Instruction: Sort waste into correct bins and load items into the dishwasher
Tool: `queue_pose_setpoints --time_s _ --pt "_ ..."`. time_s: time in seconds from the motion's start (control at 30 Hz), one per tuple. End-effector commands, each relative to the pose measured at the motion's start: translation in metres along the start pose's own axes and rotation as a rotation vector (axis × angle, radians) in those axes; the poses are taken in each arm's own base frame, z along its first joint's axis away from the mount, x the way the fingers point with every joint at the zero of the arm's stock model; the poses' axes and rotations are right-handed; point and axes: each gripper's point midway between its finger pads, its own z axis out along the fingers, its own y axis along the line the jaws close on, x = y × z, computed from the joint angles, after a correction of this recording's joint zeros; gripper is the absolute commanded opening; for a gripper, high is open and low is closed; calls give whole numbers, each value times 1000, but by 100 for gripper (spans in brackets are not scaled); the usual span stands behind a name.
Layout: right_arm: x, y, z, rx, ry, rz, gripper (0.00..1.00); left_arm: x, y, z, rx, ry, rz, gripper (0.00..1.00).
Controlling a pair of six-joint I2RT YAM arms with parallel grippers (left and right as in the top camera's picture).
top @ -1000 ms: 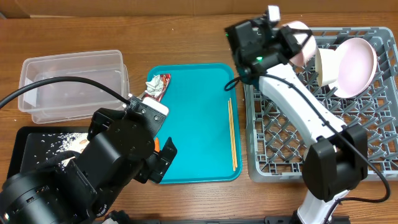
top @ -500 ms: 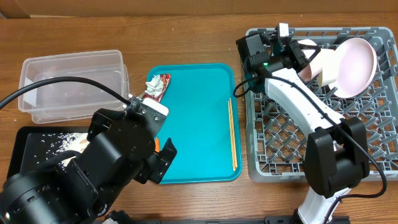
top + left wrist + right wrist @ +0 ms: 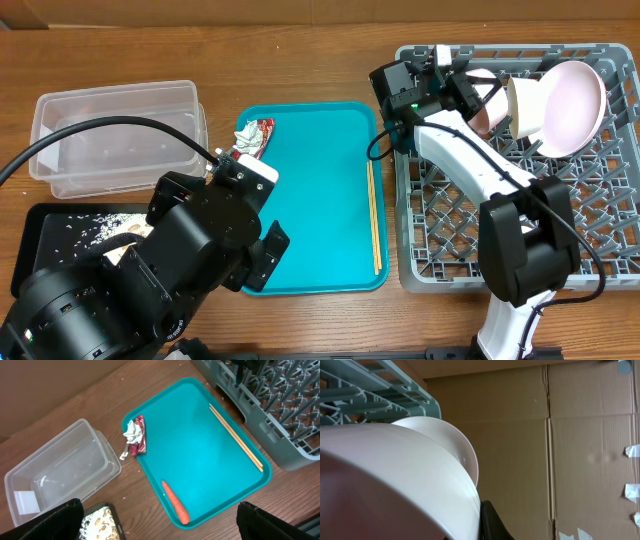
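Observation:
My right gripper (image 3: 466,88) is shut on a pale pink bowl (image 3: 484,98) and holds it tilted at the back left of the grey dish rack (image 3: 520,235). The bowl fills the lower left of the right wrist view (image 3: 395,475). A cup (image 3: 520,106) and a large pink dish (image 3: 572,106) lean in the rack beside it. My left gripper (image 3: 160,527) is open and empty above the teal tray's near corner. The carrot (image 3: 175,502), the wrapper (image 3: 136,436) and the chopsticks (image 3: 235,437) lie on the teal tray (image 3: 320,190). In the overhead view the wrapper (image 3: 253,138) and chopsticks (image 3: 375,215) show.
The clear tub (image 3: 115,135) stands at the back left. The black tray (image 3: 60,225) with rice scraps (image 3: 95,228) lies in front of it, partly under my left arm. Cardboard walls stand behind the rack.
My right gripper has carried the bowl from above the rack's back-left corner down into the rack, next to the cup. My left arm has shifted slightly to the right.

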Motion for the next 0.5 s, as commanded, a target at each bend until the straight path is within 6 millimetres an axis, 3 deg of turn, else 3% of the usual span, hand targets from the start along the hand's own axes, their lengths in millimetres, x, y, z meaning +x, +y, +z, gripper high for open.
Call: queue_pose_setpoints --time_s 0.0,0.47 --pt "-2 7 -3 22 0 0 4 0 1 0 -4 3 11 100" --pt "-3 25 -2 21 1 -46 7 3 2 0 -6 15 16 100"
